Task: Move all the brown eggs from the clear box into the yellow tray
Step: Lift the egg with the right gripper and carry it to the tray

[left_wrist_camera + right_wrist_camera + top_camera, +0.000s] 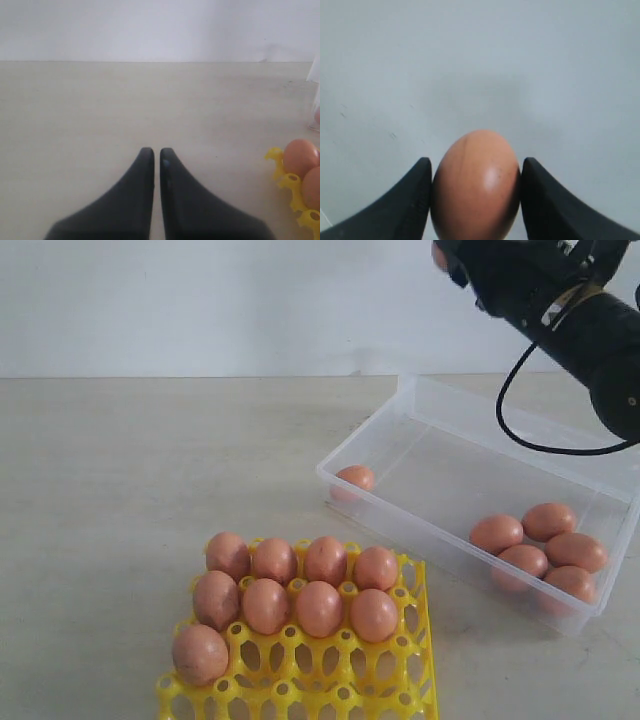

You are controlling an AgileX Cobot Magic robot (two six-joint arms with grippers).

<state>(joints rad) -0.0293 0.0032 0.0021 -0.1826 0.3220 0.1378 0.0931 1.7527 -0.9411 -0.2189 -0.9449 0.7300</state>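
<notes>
High above the clear box (436, 532), my right gripper (476, 163) is shut on a brown egg (475, 186), which fills the gap between its black fingers. In the exterior view only a sliver of that egg (438, 255) shows at the top edge, beside the right arm (565, 305). One egg (354, 478) lies in the box's left corner, and several eggs (540, 550) cluster at its right end. The yellow tray (420, 640) holds several eggs (298, 585) in its back rows. Left of the tray (286, 181), my left gripper (156, 150) hangs shut and empty over bare table.
A black cable (520, 430) loops down from the right arm over the box's far wall. The tray's front cups (330, 680) stand open. Pale tabletop (130, 490) spreads to the left, with a white wall behind.
</notes>
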